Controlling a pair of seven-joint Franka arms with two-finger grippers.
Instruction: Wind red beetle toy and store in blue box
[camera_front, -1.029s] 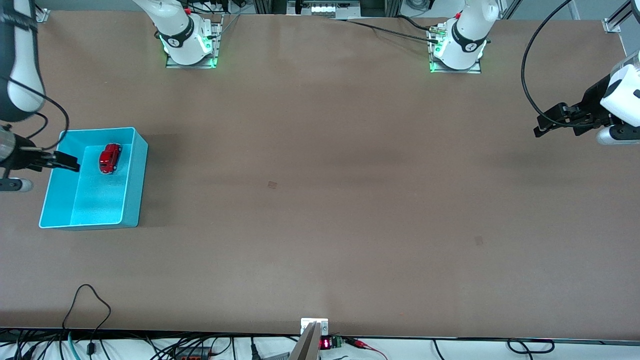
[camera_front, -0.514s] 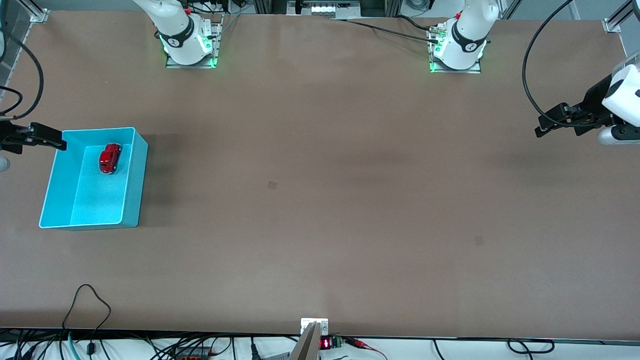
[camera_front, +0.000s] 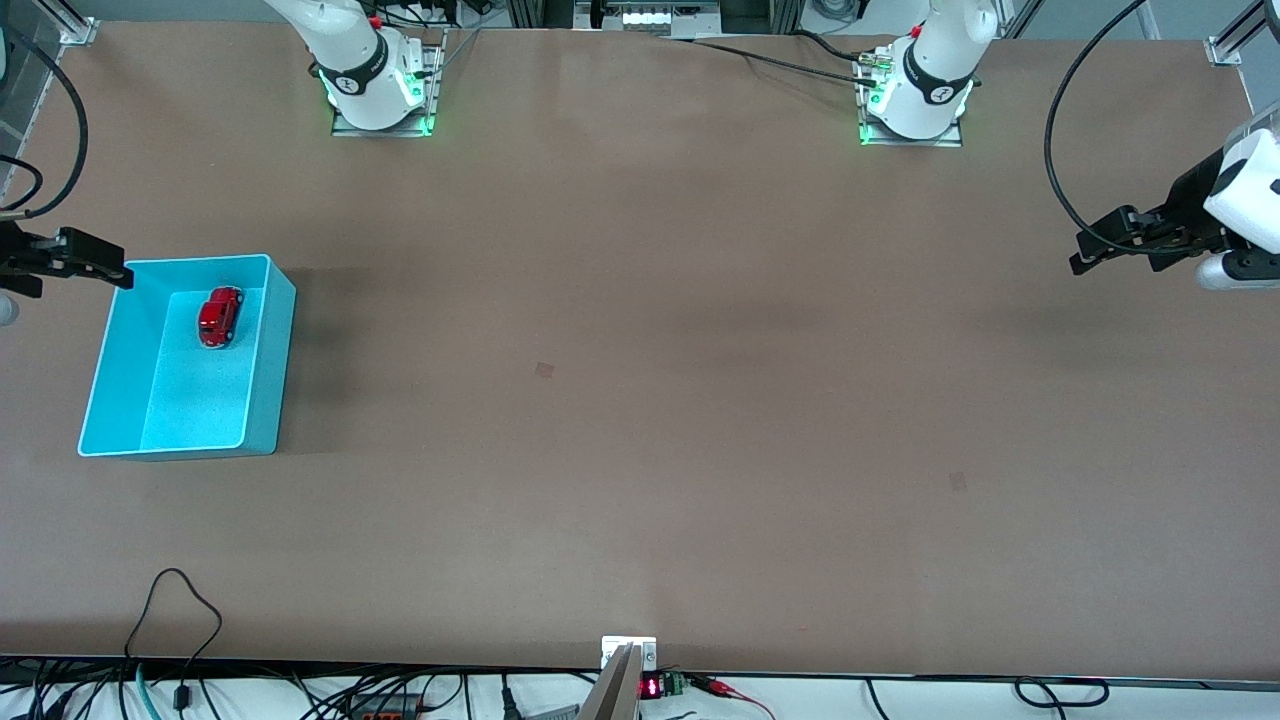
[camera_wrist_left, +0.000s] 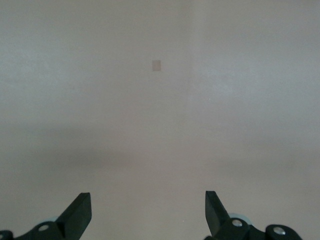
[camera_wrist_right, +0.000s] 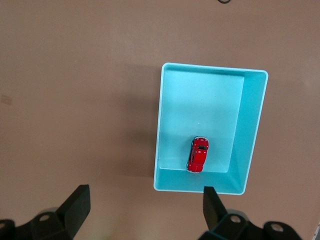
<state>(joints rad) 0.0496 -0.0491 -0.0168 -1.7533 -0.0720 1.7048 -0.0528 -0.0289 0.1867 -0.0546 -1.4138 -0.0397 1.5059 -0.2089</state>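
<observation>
The red beetle toy (camera_front: 220, 316) lies on the floor of the blue box (camera_front: 268, 360), in the part of the box farthest from the front camera. It also shows in the right wrist view (camera_wrist_right: 198, 154) inside the box (camera_wrist_right: 252, 125). My right gripper (camera_front: 95, 265) is open and empty, up in the air at the right arm's end of the table, beside the box's corner. In its wrist view (camera_wrist_right: 145, 210) it hangs high over bare table next to the box. My left gripper (camera_front: 1100, 250) is open and empty over the left arm's end of the table (camera_wrist_left: 147, 212).
The brown table (camera_front: 640, 380) carries small dark marks (camera_front: 544, 369). Cables and a small display (camera_front: 650, 687) lie along the edge nearest the front camera. Both arm bases (camera_front: 375, 90) stand along the edge farthest from that camera.
My right gripper has drawn back from over the box's interior to beside its corner, toward the table's end, and risen. The toy stays in the box. The left arm has barely moved.
</observation>
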